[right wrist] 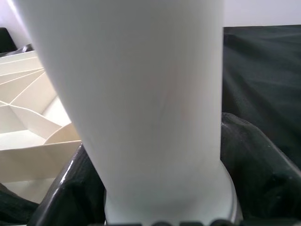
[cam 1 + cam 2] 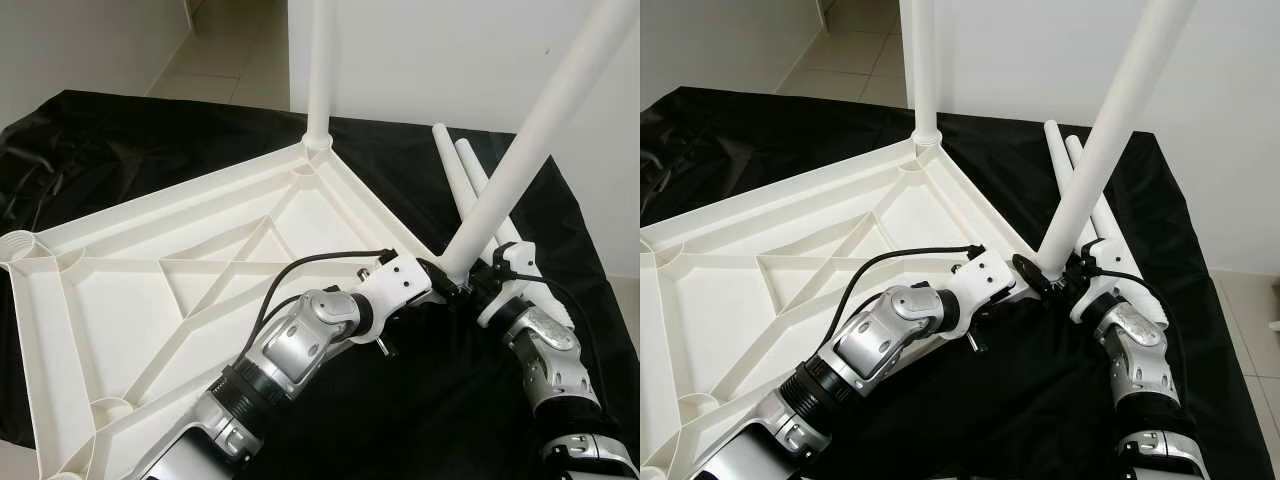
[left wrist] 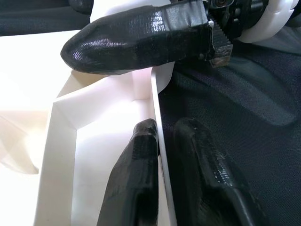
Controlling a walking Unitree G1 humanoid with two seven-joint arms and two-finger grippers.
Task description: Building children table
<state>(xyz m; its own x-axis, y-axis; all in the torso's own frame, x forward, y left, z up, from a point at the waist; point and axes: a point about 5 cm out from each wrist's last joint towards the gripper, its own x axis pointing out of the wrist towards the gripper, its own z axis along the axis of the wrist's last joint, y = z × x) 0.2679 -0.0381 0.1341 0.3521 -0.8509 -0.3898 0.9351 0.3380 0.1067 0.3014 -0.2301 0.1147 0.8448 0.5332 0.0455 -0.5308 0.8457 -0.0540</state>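
the right gripper (image 2: 1058, 272) is clenched round the low end of a white table leg (image 2: 540, 140), which rises slanting up and away to the robot's right. in the right wrist view the leg (image 1: 141, 103) stands between two black fingers (image 1: 254, 160), one on each side and pressed against it. the leg's foot sits right at the near-right corner of the upturned white tabletop (image 2: 150, 290), though whether it is seated in the corner socket cannot be told, as the grippers cover that spot.

the left gripper (image 2: 425, 283) meets the same corner from the other side. in the left wrist view its fingers (image 3: 141, 174) pinch the thin upright rim of the tabletop (image 3: 94, 141), one finger inside the rim and one outside on the cloth side, so it is grasping the tabletop's edge just beside the leg's foot.

the tabletop lies underside up, its ribs forming triangles, with round sockets at the corners. a second leg (image 2: 320, 70) stands upright in the far corner socket. two more loose legs (image 2: 470, 185) lie side by side on the black cloth (image 2: 120, 140), just beyond the right gripper and partly behind the tilted leg. the cloth covers the table under everything; pale floor tiles (image 2: 225, 50) and a white wall (image 2: 420, 50) show beyond it.
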